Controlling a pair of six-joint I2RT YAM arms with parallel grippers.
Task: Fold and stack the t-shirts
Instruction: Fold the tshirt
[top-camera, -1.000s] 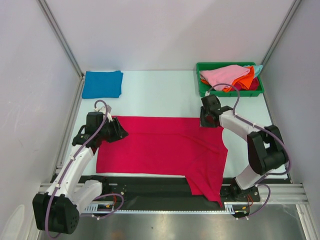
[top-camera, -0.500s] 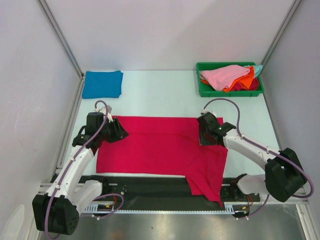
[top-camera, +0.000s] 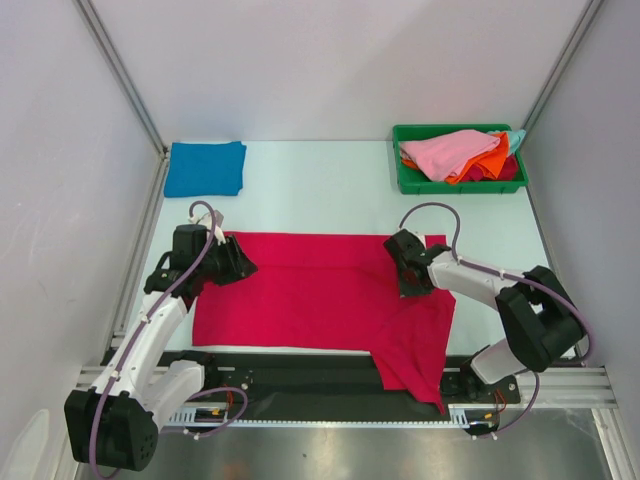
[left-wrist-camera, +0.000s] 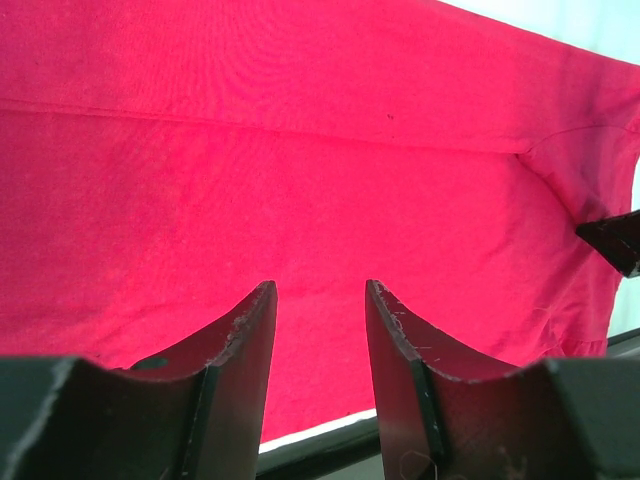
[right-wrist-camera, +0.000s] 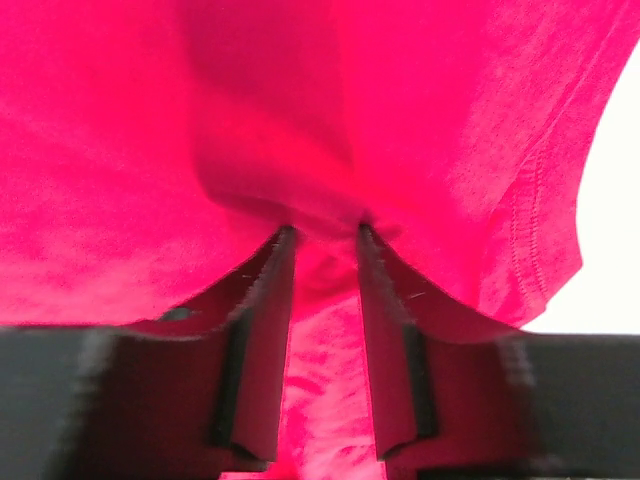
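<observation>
The crimson t-shirt (top-camera: 310, 290) lies spread across the middle of the table, and its lower right part (top-camera: 415, 365) hangs over the front rail. My left gripper (top-camera: 243, 266) hovers at the shirt's upper left corner. Its jaws are open over flat cloth (left-wrist-camera: 300, 150), with nothing between them (left-wrist-camera: 318, 290). My right gripper (top-camera: 412, 283) is at the shirt's upper right part, closing on a bunched fold of crimson cloth (right-wrist-camera: 325, 232). A folded blue t-shirt (top-camera: 205, 168) lies at the back left. Pink (top-camera: 450, 152), orange (top-camera: 490, 160) and light blue (top-camera: 517, 137) shirts are piled at the back right.
A green plastic bin (top-camera: 408, 182) at the back right holds the piled shirts. Metal frame posts stand at the back corners, with grey walls on both sides. The black front rail (top-camera: 300, 372) runs along the near edge between the arm bases.
My right gripper has moved toward the front over the shirt, pulling the upper right cloth with it. The left arm has not moved.
</observation>
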